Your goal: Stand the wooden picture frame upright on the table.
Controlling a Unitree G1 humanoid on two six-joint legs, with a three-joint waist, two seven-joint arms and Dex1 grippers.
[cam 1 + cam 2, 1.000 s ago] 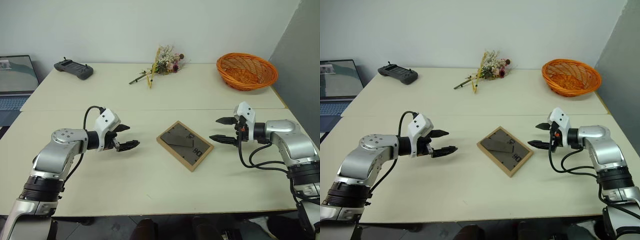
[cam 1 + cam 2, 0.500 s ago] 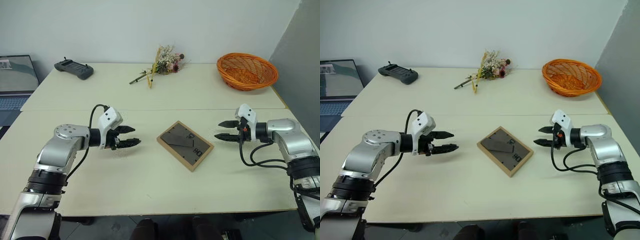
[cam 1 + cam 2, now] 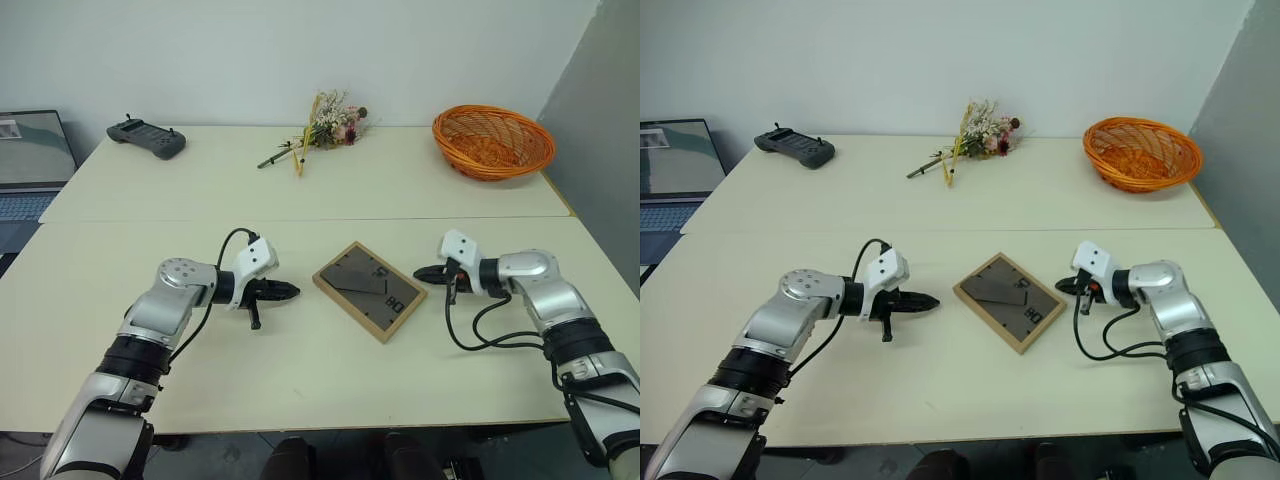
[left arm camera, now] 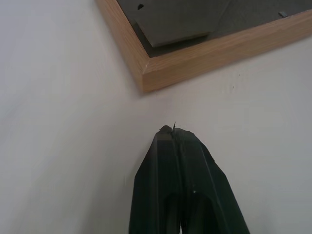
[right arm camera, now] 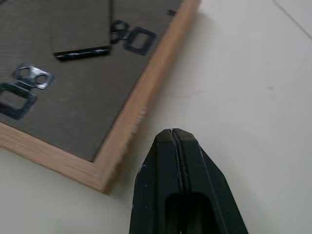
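Observation:
The wooden picture frame (image 3: 370,290) lies flat and face down in the middle of the table (image 3: 300,380), its dark grey back and folded stand facing up. My left gripper (image 3: 291,293) is shut and empty, its tip low over the table a short way from the frame's left corner (image 4: 144,80). On the other side my right gripper (image 3: 418,272) is also shut and empty, pointing at the frame's right edge (image 5: 141,114) with a small gap between them. Neither gripper touches the frame.
At the table's far side lie an orange wicker basket (image 3: 493,141), a bunch of dried flowers (image 3: 325,125) and a dark handheld controller (image 3: 146,137). A laptop (image 3: 30,160) stands off the left edge. A seam (image 3: 150,220) runs across the tabletop.
Both grippers have gone from open to shut. Each hand has moved down and inward, closing in on the frame from its own side. The frame has not moved.

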